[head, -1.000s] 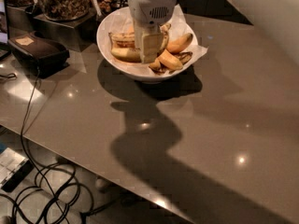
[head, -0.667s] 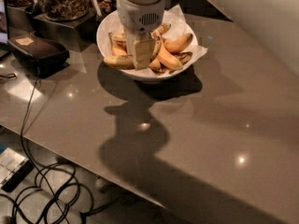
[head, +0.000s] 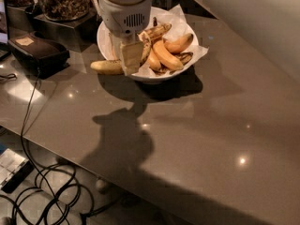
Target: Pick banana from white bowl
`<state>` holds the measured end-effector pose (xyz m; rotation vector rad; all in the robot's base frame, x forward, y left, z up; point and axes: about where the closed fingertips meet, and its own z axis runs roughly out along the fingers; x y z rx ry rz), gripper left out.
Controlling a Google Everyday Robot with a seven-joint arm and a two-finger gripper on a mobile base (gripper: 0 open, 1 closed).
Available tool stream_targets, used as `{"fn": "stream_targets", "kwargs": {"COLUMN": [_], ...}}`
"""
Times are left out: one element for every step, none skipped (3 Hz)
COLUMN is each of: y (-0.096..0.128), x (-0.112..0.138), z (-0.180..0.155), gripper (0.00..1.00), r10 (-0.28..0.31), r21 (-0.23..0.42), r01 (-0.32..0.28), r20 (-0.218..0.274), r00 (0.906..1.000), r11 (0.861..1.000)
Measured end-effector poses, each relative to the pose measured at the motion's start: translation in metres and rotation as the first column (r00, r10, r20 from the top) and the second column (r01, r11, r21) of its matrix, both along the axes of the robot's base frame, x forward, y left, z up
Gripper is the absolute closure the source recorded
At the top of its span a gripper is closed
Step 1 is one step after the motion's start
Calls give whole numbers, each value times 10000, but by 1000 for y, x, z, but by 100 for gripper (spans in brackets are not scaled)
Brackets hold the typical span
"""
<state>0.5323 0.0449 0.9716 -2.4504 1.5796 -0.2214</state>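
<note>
The white bowl (head: 183,61), lined with crumpled white paper, stands at the back of the brown table. My gripper (head: 127,60) hangs over the bowl's left front rim. It is shut on the banana (head: 106,67), a dull yellow one that lies level and sticks out to the left beyond the rim, lifted off the pile. Smooth orange-yellow bananas (head: 167,55) and a brown-streaked banana (head: 156,31) lie in the bowl to the right of the gripper. The gripper body hides the bowl's left part.
A black device (head: 38,52) with a cable sits to the left of the bowl. Jars of nuts (head: 61,1) stand on a dark box behind it. The table's front edge runs diagonally, with cables on the floor (head: 47,191) below.
The gripper has shifted left out of the bowl's middle, bringing the dull yellow banana with it over the left rim.
</note>
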Motion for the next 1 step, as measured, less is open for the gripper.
{"fn": "stream_targets", "kwargs": {"y": [0], "x": [0], "z": [0], "gripper": [100], "r10": [0], "r21": [0], "r01": [0], "r20": [0], "r00": [10000], "r11": [10000]}}
